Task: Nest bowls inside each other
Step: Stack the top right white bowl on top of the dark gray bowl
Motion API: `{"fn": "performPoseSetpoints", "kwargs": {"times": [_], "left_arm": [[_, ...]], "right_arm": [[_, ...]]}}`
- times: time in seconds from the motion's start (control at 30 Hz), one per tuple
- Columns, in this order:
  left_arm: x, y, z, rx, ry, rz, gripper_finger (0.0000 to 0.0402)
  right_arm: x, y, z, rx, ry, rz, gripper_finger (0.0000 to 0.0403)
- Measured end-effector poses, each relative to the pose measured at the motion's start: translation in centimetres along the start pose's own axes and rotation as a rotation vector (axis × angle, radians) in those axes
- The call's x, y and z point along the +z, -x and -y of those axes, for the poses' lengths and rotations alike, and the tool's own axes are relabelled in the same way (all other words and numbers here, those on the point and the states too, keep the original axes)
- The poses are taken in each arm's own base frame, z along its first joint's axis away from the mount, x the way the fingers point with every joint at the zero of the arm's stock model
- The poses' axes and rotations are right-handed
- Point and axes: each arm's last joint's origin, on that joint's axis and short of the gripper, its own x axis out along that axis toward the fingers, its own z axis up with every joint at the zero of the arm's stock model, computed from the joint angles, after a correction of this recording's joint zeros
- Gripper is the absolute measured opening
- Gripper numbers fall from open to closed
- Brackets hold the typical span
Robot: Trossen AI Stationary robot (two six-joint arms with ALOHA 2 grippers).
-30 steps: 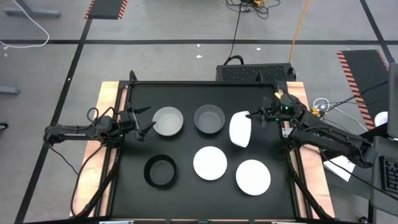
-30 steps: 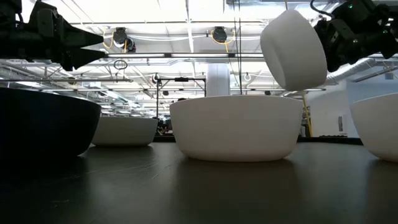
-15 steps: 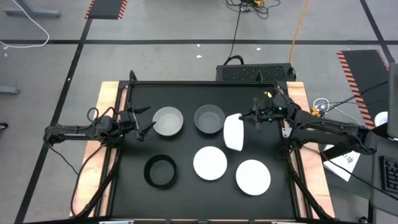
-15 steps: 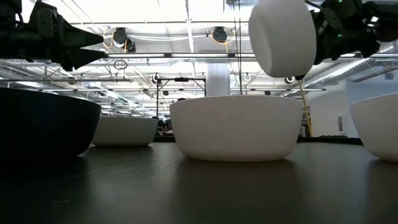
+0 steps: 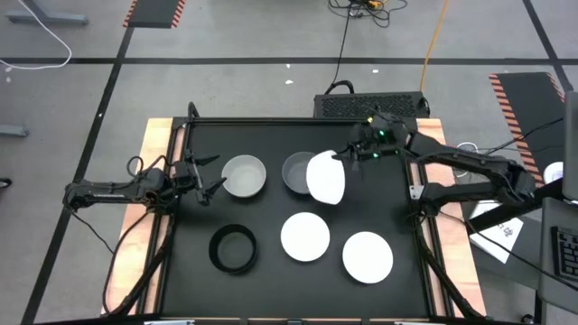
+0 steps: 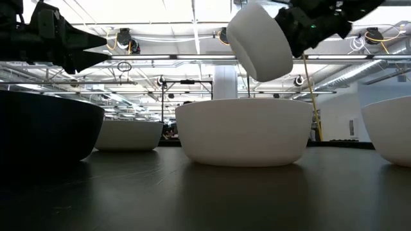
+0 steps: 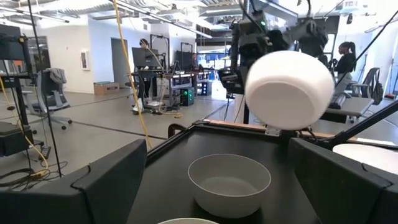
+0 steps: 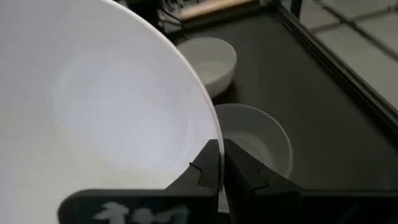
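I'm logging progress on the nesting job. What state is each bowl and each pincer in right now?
Held white bowl: lifted, tilted on its side.
Right pincer: shut on its rim.
Left pincer: open, empty, at the table's left.
Darker grey bowl: upright, empty.
Lighter grey bowl: upright, empty.
Two white bowls: upright, empty.
Black bowl: upright, empty.

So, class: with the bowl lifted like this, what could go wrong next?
1. The right gripper pinches only the white bowl's rim, tilted on edge; it may slip and drop.
2. It hangs over the grey bowl; a tilted release could knock it or seat crookedly.
3. The open left gripper waits by the neighbouring bowl, which could get crowded.
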Motion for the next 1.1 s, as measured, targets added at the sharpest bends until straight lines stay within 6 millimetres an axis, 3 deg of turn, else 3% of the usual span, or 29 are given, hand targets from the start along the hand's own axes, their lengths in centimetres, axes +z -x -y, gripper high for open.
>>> {"fn": "performPoseSetpoints", "kwargs": {"times": [0.4, 0.7, 1.1], "left_arm": [[-0.1, 0.0, 0.0, -0.002, -0.034, -0.013, 0.0395], [-0.1, 0.0, 0.0, -0.002, -0.034, -0.012, 0.0395], [-0.1, 0.0, 0.0, -0.004, -0.040, -0.012, 0.0395]], "right_arm": [[3.2, -3.3, 3.8, -0.044, -0.057, -0.210, 0.0000], [4.5, -6.3, 6.4, -0.047, -0.068, -0.319, 0.0000], [6.6, -9.1, 8.3, -0.090, -0.059, -0.508, 0.0000]]}}
